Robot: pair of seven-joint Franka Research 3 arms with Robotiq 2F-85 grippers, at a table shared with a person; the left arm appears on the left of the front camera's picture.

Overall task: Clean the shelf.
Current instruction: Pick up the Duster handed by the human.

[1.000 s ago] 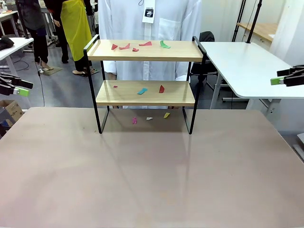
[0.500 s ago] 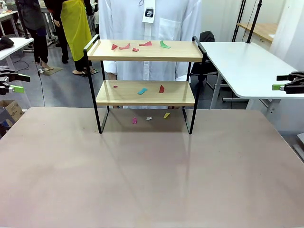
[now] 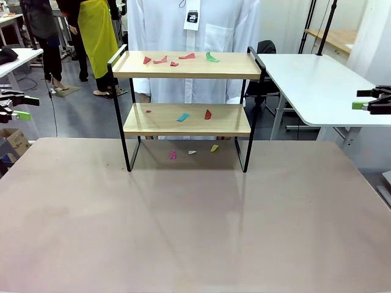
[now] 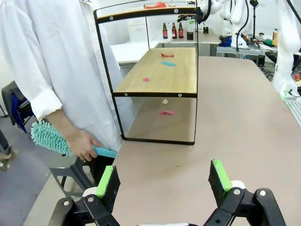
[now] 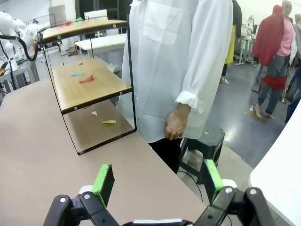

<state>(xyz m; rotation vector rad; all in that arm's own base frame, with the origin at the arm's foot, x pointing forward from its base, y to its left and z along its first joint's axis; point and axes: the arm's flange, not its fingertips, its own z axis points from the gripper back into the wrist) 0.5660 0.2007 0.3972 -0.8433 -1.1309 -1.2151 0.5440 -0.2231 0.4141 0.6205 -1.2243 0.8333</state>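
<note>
Currently shelf (image 3: 232, 66): five scraps (image 3: 212, 57) top board, three lower, three beneath. Left gripper (image 4: 162, 178), right gripper (image 5: 154, 180): jaws apart, empty.

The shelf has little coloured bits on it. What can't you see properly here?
- Coloured scraps on the shelf, front view: too small to tell what they are.
- Top board, left wrist view: seen edge-on, surface hidden.
- Teal brush, left wrist view: the person's hand covers part of its handle.

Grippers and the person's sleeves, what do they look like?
The left gripper and right gripper: black linkage fingers with round pivot bolts, bright green pads at the tips. The person's sleeves are white, loose, cuffs turned back.
</note>
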